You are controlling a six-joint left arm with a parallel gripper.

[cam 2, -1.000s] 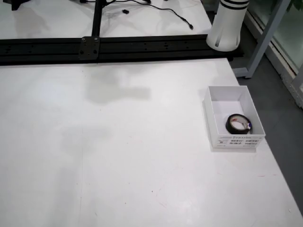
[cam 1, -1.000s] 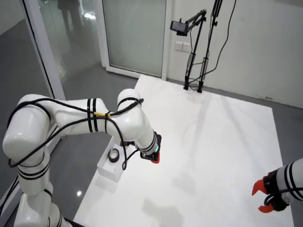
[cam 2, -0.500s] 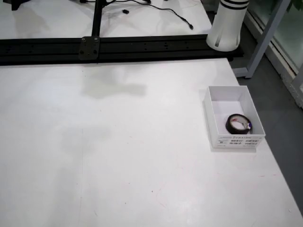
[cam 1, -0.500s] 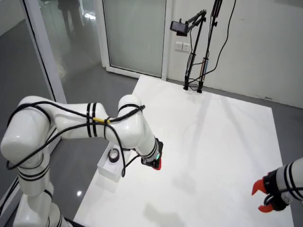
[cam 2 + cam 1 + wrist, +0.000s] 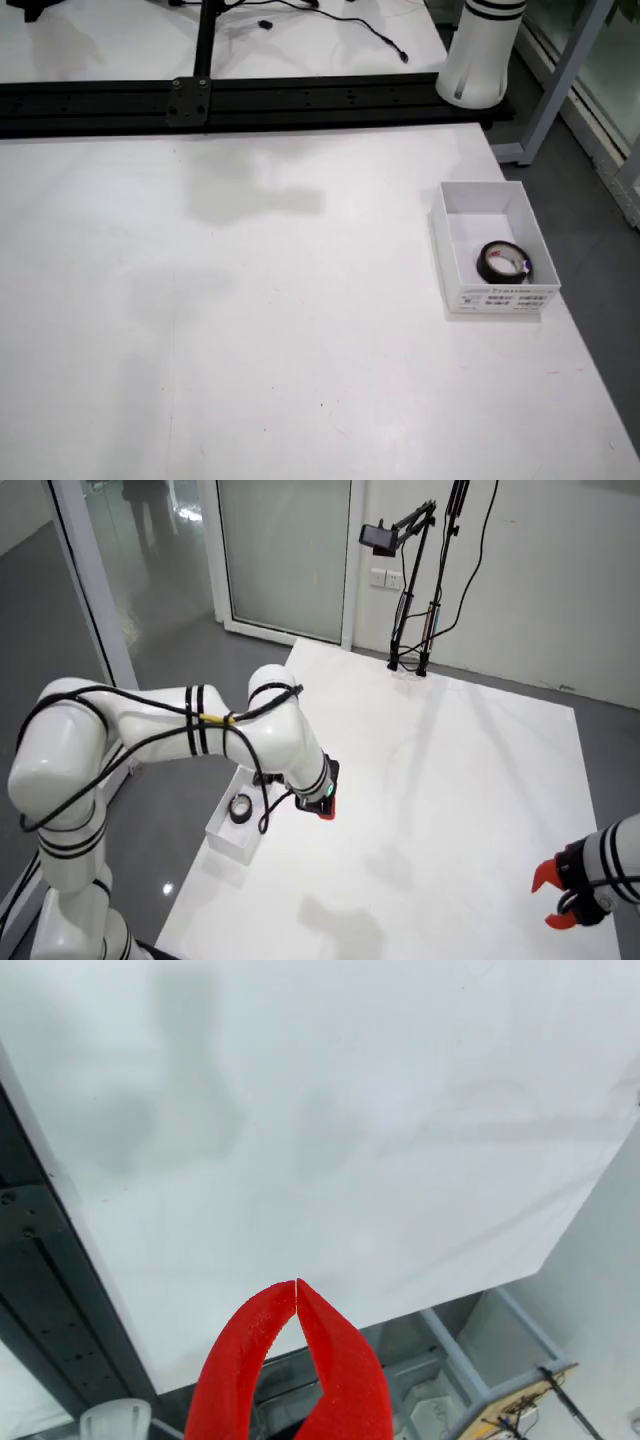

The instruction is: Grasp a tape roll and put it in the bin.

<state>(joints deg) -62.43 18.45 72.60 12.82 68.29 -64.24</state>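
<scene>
A black tape roll (image 5: pixel 503 262) lies inside the small white bin (image 5: pixel 499 297) at the table's right edge in the view from above. In the side view the tape roll (image 5: pixel 239 808) rests in the bin (image 5: pixel 228 842) just left of my gripper (image 5: pixel 325 810), which hangs over the white table beside the bin. In the view that rides on the gripper, my gripper (image 5: pixel 297 1283) has its red fingertips touching, with nothing between them, over the bare table (image 5: pixel 350 1110).
A second arm's red gripper (image 5: pixel 555 898) sits still at the table's lower right in the side view. A camera stand (image 5: pixel 410 590) is at the far end. A black rail (image 5: pixel 250 100) and the arm base (image 5: pixel 480 50) border the table's far side from above.
My gripper dipped slightly half a second ago and has risen back a little toward the bin; its shadow on the table shifted. The tape roll has stayed in the bin.
</scene>
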